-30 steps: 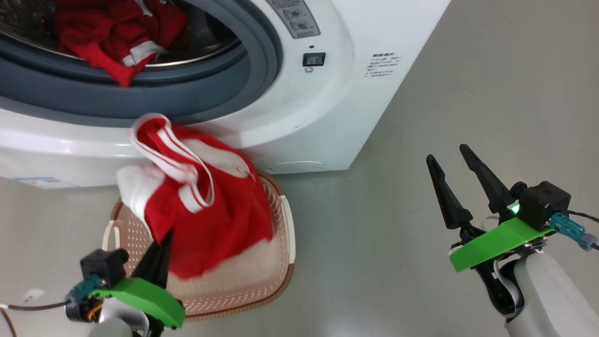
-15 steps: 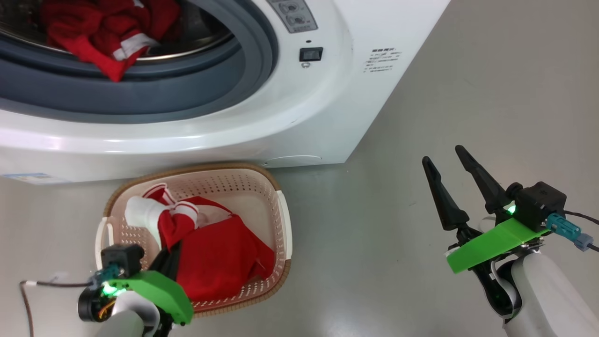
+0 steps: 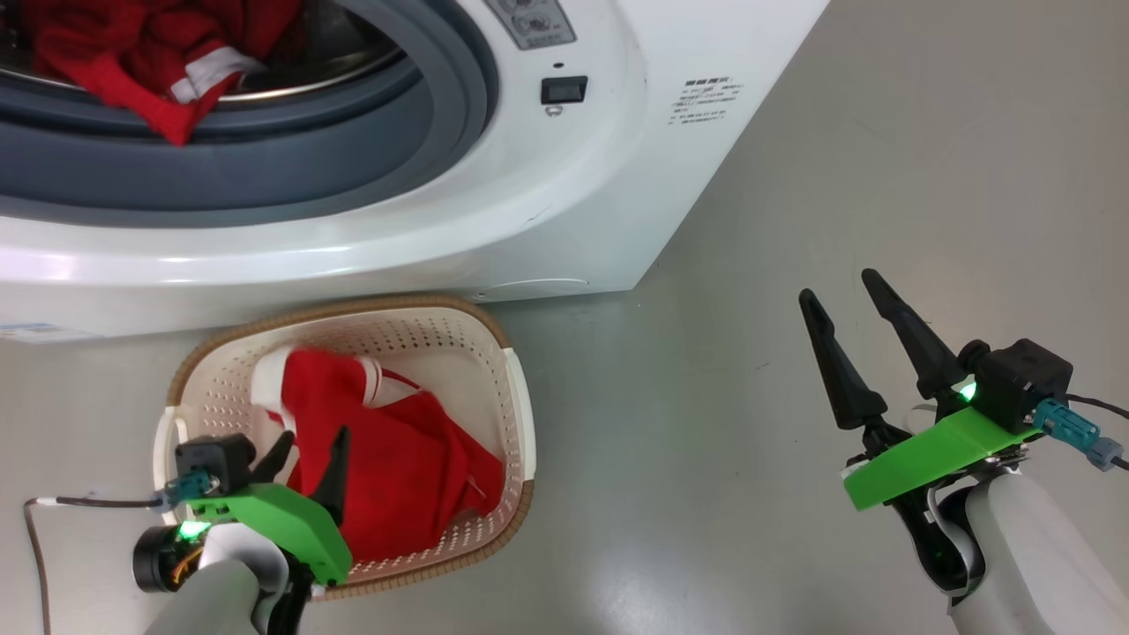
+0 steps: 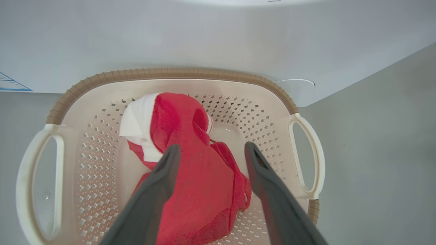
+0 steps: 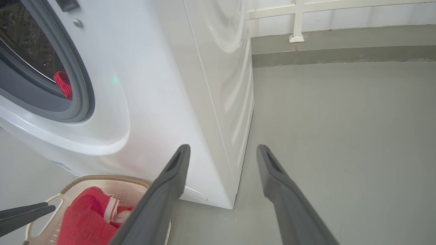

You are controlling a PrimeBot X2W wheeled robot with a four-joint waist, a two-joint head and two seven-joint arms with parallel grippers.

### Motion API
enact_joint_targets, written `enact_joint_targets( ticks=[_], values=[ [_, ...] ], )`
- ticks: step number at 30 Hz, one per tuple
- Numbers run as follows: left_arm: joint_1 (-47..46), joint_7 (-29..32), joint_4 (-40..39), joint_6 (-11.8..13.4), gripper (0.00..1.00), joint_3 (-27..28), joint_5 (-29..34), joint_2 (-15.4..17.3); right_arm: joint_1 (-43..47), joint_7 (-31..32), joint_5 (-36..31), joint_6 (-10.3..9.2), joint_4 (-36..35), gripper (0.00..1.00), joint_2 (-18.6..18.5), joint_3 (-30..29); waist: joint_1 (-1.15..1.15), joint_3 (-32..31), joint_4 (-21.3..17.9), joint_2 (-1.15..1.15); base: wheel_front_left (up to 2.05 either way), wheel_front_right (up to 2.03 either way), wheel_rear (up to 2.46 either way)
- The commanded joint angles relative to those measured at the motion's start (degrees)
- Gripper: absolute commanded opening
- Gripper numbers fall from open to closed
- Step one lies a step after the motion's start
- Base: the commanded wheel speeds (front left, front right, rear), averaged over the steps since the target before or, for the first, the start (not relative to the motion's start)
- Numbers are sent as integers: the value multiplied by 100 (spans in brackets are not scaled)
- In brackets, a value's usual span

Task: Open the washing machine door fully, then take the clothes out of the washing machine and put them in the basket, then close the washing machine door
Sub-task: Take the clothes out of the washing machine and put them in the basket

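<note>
Left gripper (image 3: 310, 441) hangs spread, empty, above red white-trimmed garment (image 3: 397, 467) lying in cream perforated basket (image 3: 353, 309), lower left; other red clothes (image 3: 115, 53), upper left, droop over grey rubber ring (image 3: 265, 168), likely to snag or floor-drop when pulled.

Drum mouth: the round opening inside the grey rubber ring (image 3: 441, 150) of the washing machine (image 3: 573, 220) stands unblocked; the clothes (image 3: 106, 44) are heaped on its lower lip.
Basket top: the basket (image 3: 520, 414) is open upward, on the floor (image 3: 706, 423) just before the machine's base, its far rim close under the bulging front panel.
Basket inside: a red garment (image 3: 406, 476) fills the middle and near side; bare perforated bottom shows along the far wall.
Left gripper (image 3: 313, 435): fingers spread above the garment, both handles well clear.
Right gripper (image 3: 838, 285): fingers apart over bare floor; the machine's corner stands between it and the drum mouth.
Far side: a low kerb (image 5: 340, 51) bounds the floor.
</note>
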Motion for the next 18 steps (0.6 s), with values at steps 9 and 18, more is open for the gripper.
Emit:
enact_joint_targets(
  ticks=[9, 18],
  values=[
    [-82, -55, -83, -18, 100, 210, -61, 259, -30, -68, -49, 9, -138, 100, 1, 68, 0, -9, 63, -1, 0, 0, 0],
    [-100, -55, -305, -18, 100, 452, 121, 299, -13, -68, -38, 9, -118, 100, -33, 73, 0, -88, 96, -1, 0, 0, 0]
  ],
)
